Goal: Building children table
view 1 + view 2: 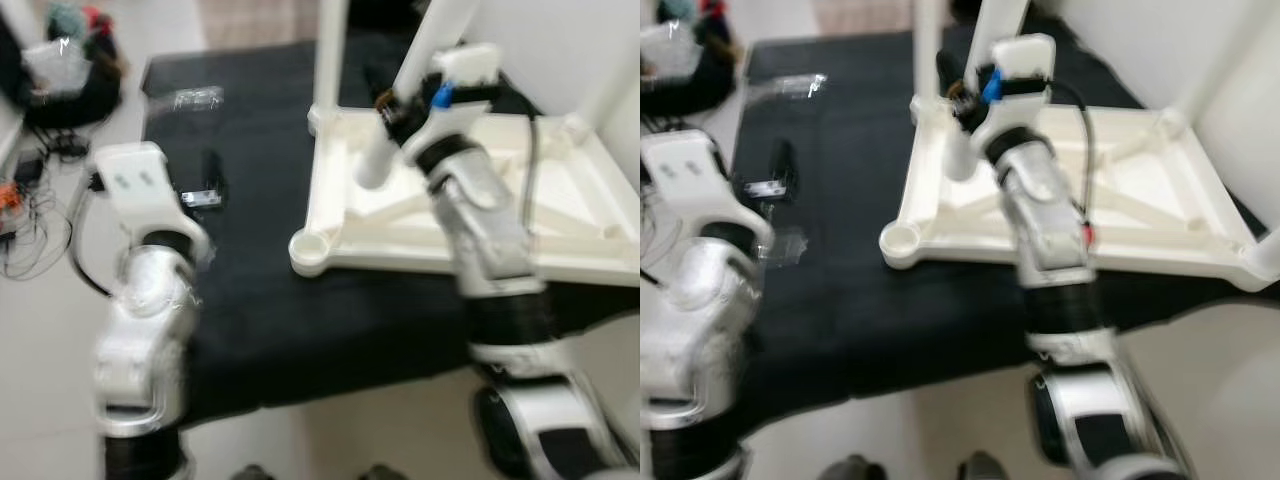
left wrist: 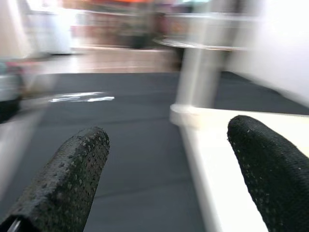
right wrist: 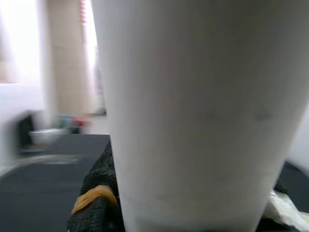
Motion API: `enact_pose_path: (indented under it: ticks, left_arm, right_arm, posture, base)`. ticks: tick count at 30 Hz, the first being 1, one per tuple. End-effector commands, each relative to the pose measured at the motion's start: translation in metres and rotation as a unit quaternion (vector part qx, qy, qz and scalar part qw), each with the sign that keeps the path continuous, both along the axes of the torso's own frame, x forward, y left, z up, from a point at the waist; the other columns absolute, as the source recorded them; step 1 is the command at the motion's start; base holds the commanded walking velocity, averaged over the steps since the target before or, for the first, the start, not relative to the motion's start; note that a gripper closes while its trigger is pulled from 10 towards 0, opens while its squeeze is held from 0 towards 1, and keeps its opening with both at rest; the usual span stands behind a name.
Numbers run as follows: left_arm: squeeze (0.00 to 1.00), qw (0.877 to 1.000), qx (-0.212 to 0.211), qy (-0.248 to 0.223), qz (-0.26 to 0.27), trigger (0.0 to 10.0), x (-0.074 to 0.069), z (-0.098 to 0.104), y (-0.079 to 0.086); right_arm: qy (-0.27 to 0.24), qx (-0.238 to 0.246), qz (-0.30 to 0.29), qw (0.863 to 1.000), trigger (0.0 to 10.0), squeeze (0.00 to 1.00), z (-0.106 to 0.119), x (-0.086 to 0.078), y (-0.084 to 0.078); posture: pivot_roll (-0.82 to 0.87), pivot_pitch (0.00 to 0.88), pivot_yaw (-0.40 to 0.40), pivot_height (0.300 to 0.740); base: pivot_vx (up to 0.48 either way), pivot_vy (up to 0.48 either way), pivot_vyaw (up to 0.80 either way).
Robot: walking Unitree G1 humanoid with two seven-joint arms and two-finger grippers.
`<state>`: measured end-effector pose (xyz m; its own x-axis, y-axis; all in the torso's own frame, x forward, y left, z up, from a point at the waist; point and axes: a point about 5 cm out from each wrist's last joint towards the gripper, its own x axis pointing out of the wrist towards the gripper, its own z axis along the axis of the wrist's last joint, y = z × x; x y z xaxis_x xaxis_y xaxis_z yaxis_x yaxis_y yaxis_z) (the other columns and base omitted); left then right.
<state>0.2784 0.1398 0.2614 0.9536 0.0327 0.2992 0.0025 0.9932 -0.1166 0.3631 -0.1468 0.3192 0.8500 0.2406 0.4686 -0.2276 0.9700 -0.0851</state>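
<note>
Right wrist view: right gripper (image 1: 385, 118) jaws clamp white plastic table leg (image 3: 193, 116), probably to seat it in upturned white tabletop (image 1: 560, 215); left gripper (image 2: 164, 179) jaws wide, idle over black mat (image 1: 260, 300).

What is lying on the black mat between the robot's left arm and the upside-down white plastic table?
Some clear plastic, on the black mat, seen in the left eye view. The left gripper hovers open.

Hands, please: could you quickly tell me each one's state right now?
Left hand: open, holding nothing.
Right hand: closed on the leg.
</note>
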Motion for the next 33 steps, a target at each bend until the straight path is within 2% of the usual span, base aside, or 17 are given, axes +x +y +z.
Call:
enact_pose_path:
  ticks: [1, 2, 5, 8, 10, 14, 18, 21, 23, 24, 25, 26, 29, 30, 32, 33]
  left_arm:
    - [0.0, 1.0, 0.001, 0.013, 0.003, 10.0, -0.002, -0.006, 0.006]
    - [0.0, 0.999, 0.018, 0.022, -0.04, 10.0, -0.005, -0.012, -0.003]
    - [0.0, 0.995, 0.037, 0.032, -0.085, 10.0, -0.01, -0.017, -0.012]
    - [0.0, 0.985, 0.035, 0.044, -0.165, 10.0, -0.024, -0.025, -0.029]
    - [0.0, 0.981, 0.034, 0.046, -0.184, 10.0, -0.028, -0.026, -0.033]
    - [0.0, 0.959, 0.052, 0.059, -0.272, 10.0, -0.049, -0.035, -0.052]
    - [0.0, 0.953, 0.054, 0.059, -0.291, 10.0, -0.056, -0.036, -0.055]
    - [0.0, 0.952, 0.05, 0.068, -0.296, 10.0, -0.063, -0.039, -0.053]
    - [0.0, 0.953, 0.05, 0.072, -0.291, 10.0, -0.065, -0.039, -0.051]
    - [0.0, 0.953, 0.05, 0.072, -0.291, 10.0, -0.065, -0.039, -0.051]
    - [0.0, 0.953, 0.054, 0.075, -0.288, 10.0, -0.068, -0.04, -0.049]
    - [0.0, 0.953, 0.054, 0.075, -0.288, 10.0, -0.068, -0.04, -0.049]
    - [0.0, 0.952, 0.058, 0.08, -0.288, 10.0, -0.07, -0.041, -0.048]
    - [0.0, 0.952, 0.058, 0.08, -0.288, 10.0, -0.07, -0.041, -0.048]
    - [0.0, 0.952, 0.057, 0.081, -0.291, 10.0, -0.073, -0.04, -0.049]
    - [0.0, 0.952, 0.057, 0.081, -0.291, 10.0, -0.073, -0.04, -0.049]
  right_arm:
    - [-0.02, 0.0, 0.037, 0.999, 10.0, 0.0, 0.011, 0.0, 0.016]
    - [-0.015, -0.008, 0.052, 0.998, 10.0, 0.0, 0.02, 0.01, 0.017]
    - [-0.005, -0.015, 0.067, 0.998, 10.0, 0.0, 0.025, 0.019, 0.019]
    - [0.018, -0.011, 0.096, 0.995, 10.0, 0.0, 0.027, 0.033, 0.026]
    - [0.022, -0.008, 0.103, 0.994, 10.0, 0.0, 0.028, 0.036, 0.028]
    - [0.051, -0.003, 0.123, 0.991, 10.0, 0.0, 0.029, 0.046, 0.033]
    - [0.061, -0.002, 0.155, 0.986, 10.0, 0.0, 0.03, 0.048, 0.034]
    - [0.077, -0.039, 0.231, 0.969, 10.0, 0.0, 0.026, 0.047, 0.028]
    - [0.081, -0.053, 0.261, 0.961, 10.0, 0.0, 0.025, 0.046, 0.021]
    - [0.081, -0.053, 0.261, 0.961, 10.0, 0.0, 0.025, 0.046, 0.021]
    - [0.085, -0.063, 0.307, 0.946, 10.0, 0.0, 0.026, 0.043, 0.015]
    - [0.085, -0.063, 0.307, 0.946, 10.0, 0.0, 0.026, 0.043, 0.015]
    - [0.088, -0.095, 0.38, 0.916, 10.0, 0.0, 0.023, 0.036, 0.011]
    - [0.088, -0.095, 0.38, 0.916, 10.0, 0.0, 0.023, 0.036, 0.011]
    - [0.092, -0.118, 0.425, 0.893, 10.0, 0.0, 0.019, 0.031, 0.012]
    - [0.092, -0.118, 0.425, 0.893, 10.0, 0.0, 0.019, 0.031, 0.012]
  posture:
    - [0.03, 0.132, -0.069, 0.74]
    - [0.03, 0.136, -0.072, 0.74]
    - [0.04, 0.149, -0.077, 0.74]
    - [0.04, 0.16, -0.083, 0.74]
    - [0.04, 0.164, -0.084, 0.74]
    - [0.05, 0.184, -0.093, 0.74]
    - [0.06, 0.202, -0.099, 0.74]
    - [0.07, 0.225, -0.101, 0.74]
    - [0.07, 0.237, -0.1, 0.74]
    - [0.07, 0.237, -0.1, 0.74]
    - [0.08, 0.249, -0.094, 0.74]
    - [0.08, 0.249, -0.094, 0.74]
    - [0.08, 0.253, -0.089, 0.74]
    - [0.08, 0.253, -0.089, 0.74]
    - [0.09, 0.27, -0.08, 0.74]
    - [0.09, 0.27, -0.08, 0.74]
  base:
    - [0.0, 0.0, 0.0]
    - [0.0, 0.0, 0.0]
    - [0.0, 0.0, 0.0]
    - [0.0, 0.0, 0.0]
    - [0.0, 0.0, 0.0]
    - [0.0, 0.0, 0.0]
    - [0.0, 0.0, 0.0]
    - [0.0, 0.0, 0.0]
    - [0.0, 0.0, 0.0]
    - [0.0, 0.0, 0.0]
    - [0.0, 0.0, 0.0]
    - [0.0, 0.0, 0.0]
    - [0.0, 0.0, 0.0]
    - [0.0, 0.0, 0.0]
    - [0.0, 0.0, 0.0]
    - [0.0, 0.0, 0.0]
